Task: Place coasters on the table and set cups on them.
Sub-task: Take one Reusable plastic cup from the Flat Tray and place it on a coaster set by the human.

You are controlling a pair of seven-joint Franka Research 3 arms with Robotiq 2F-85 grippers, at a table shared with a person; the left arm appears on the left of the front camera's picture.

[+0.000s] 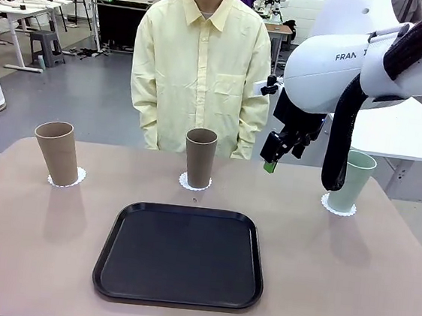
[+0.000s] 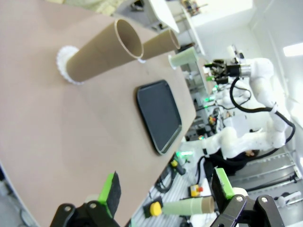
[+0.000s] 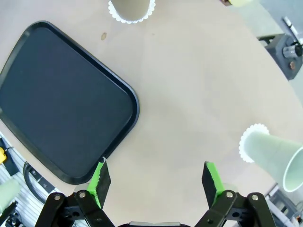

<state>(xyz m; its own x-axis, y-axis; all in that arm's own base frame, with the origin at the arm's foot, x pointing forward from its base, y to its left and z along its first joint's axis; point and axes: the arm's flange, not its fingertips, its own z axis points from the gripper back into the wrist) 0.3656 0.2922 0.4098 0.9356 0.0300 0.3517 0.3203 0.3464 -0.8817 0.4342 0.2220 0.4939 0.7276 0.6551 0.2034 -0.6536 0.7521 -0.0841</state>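
Three cups stand on the beige table (image 1: 36, 245), each on a white lacy coaster. The tan cup (image 1: 57, 152) is at the far left on its coaster (image 1: 66, 180). The brown cup (image 1: 199, 157) stands in the middle on a coaster (image 1: 194, 183). At the right the mint cup (image 1: 350, 180) rests on a coaster (image 1: 338, 207). My right gripper (image 1: 271, 160) hangs open above the table between the brown and mint cups, holding nothing. In the right wrist view that gripper (image 3: 156, 177) hovers over bare table, with the mint cup (image 3: 277, 153) to one side. My left gripper (image 2: 165, 191) is open and empty off the table's edge, with the tan cup (image 2: 102, 49) far ahead.
A black square tray (image 1: 180, 254) lies empty at the table's front middle. A person in a pale yellow shirt (image 1: 201, 74) stands at the far side with arms down. A white table (image 1: 410, 134) stands behind at the right.
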